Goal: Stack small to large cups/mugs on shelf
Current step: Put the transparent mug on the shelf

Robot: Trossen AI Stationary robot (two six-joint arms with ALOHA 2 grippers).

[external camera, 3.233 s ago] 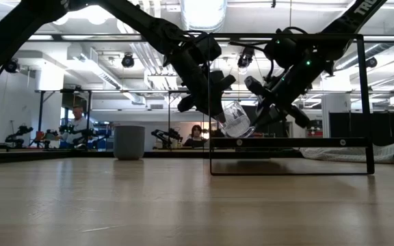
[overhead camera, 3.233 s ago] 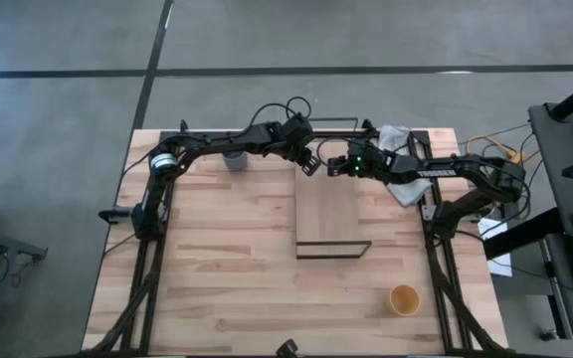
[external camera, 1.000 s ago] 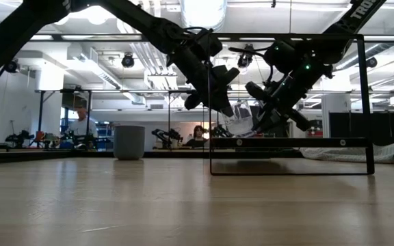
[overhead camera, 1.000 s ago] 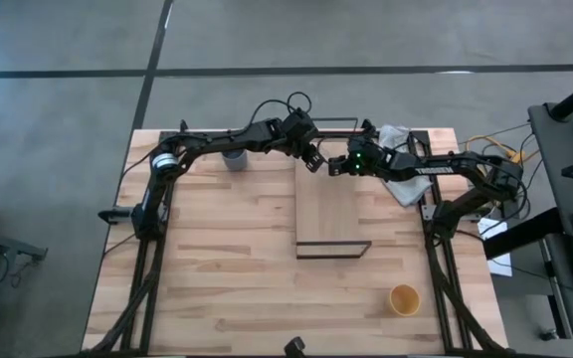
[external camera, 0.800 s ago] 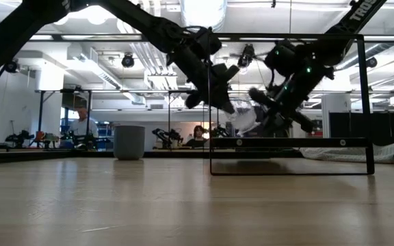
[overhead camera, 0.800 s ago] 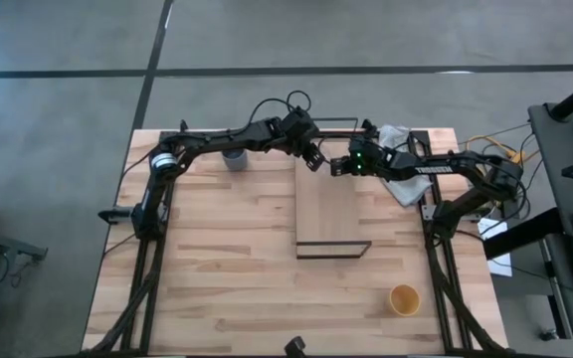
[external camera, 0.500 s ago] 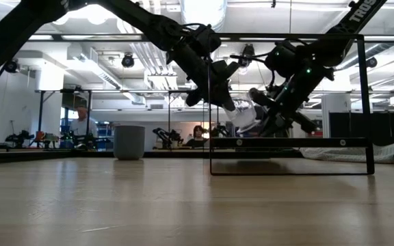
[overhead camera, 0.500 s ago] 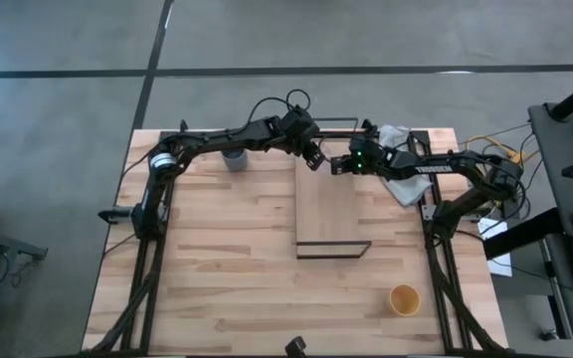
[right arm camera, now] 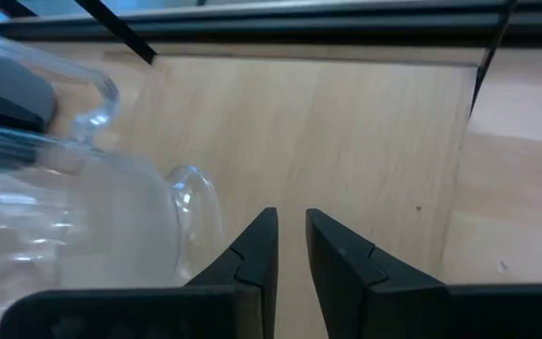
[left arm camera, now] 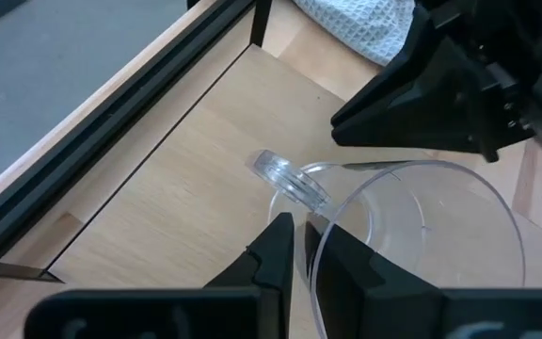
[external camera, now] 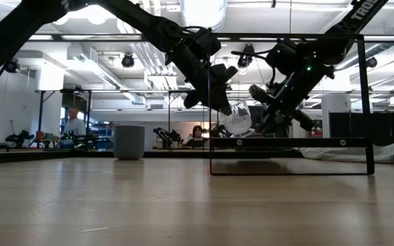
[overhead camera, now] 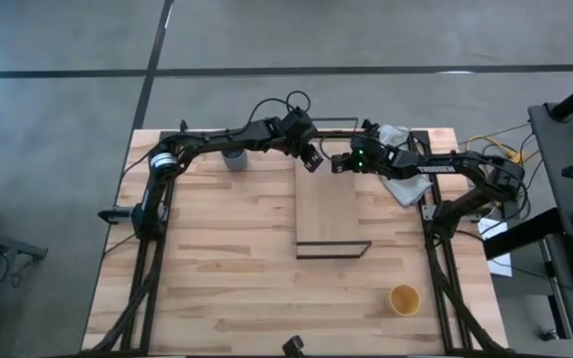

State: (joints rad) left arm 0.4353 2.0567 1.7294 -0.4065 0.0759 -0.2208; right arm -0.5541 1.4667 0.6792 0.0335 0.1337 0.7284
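Left gripper (left arm camera: 301, 247), fingers narrowly parted astride the clear glass's (left arm camera: 412, 240) rim, above the shelf (overhead camera: 328, 209); right gripper (right arm camera: 290, 247) nearly closed, empty.

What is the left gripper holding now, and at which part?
The clear glass, tilted above the shelf; the left gripper pinches its wall at the rim.

Light came from above: a ceiling lamp (external camera: 204, 12) glared white in the low view, and my arms stood against it as dark shapes. The table (overhead camera: 217, 259) lay evenly lit from overhead, with soft, short shadows. In my left wrist view the glass (left arm camera: 412, 235) threw bright glints along its rim, and my fingers (left arm camera: 276, 250) close to the lens were blurred. In my right wrist view the glass smeared into a milky, unfocused patch.
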